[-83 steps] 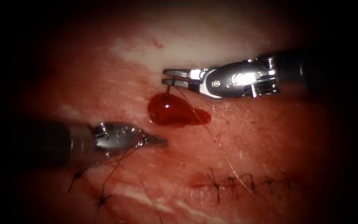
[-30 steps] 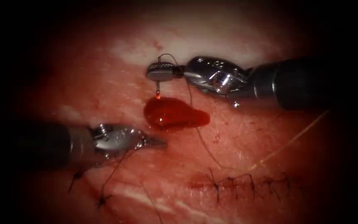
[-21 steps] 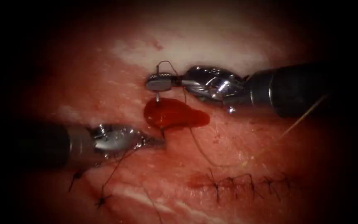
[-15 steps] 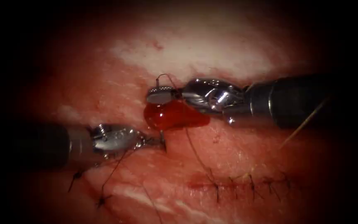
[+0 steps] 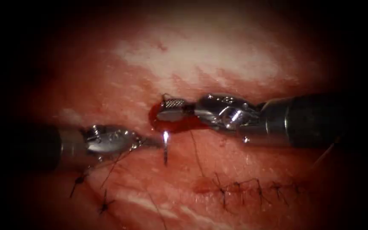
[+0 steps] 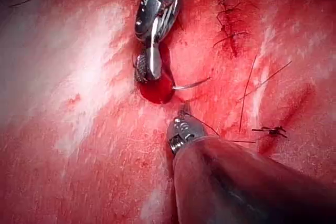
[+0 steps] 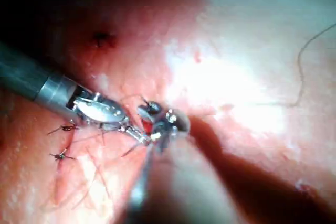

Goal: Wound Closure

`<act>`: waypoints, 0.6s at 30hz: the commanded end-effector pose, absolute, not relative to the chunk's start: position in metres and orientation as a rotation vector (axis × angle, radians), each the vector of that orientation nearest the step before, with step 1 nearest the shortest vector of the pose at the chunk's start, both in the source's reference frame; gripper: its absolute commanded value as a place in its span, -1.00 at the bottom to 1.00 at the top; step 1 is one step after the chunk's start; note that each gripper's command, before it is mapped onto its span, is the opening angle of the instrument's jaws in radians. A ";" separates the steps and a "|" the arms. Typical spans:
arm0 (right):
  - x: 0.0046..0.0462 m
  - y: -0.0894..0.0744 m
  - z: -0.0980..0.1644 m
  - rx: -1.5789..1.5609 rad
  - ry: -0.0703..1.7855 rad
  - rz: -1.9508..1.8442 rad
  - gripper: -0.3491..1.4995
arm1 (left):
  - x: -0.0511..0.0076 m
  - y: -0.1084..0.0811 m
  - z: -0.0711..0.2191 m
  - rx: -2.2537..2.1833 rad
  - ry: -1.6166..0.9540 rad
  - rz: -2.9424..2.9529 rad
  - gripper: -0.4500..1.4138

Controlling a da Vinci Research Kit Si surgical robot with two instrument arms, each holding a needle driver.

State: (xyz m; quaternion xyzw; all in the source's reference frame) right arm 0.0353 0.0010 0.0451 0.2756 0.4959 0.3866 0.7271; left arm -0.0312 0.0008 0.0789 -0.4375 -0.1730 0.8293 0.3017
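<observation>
Gripping needle [image 5: 165, 147]: right claw | left claw contents unclear

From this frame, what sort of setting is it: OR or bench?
Probably a bench suturing rig. The tissue is a pale slab with a stitched cut and pooled red fluid. The right tool holds the needle, already in the tissue, and hangs over the fluid.

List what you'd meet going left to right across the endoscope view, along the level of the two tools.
Left arm's tool → needle, held by the right tool, already in the tissue → red fluid → right arm's tool, its tip over the fluid, shaft running off to the right.
</observation>
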 end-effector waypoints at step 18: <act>0.0274 0.004 0.047 0.378 1.133 0.878 0.53 | -0.0329 0.000 0.076 -1.493 -0.082 2.556 -0.24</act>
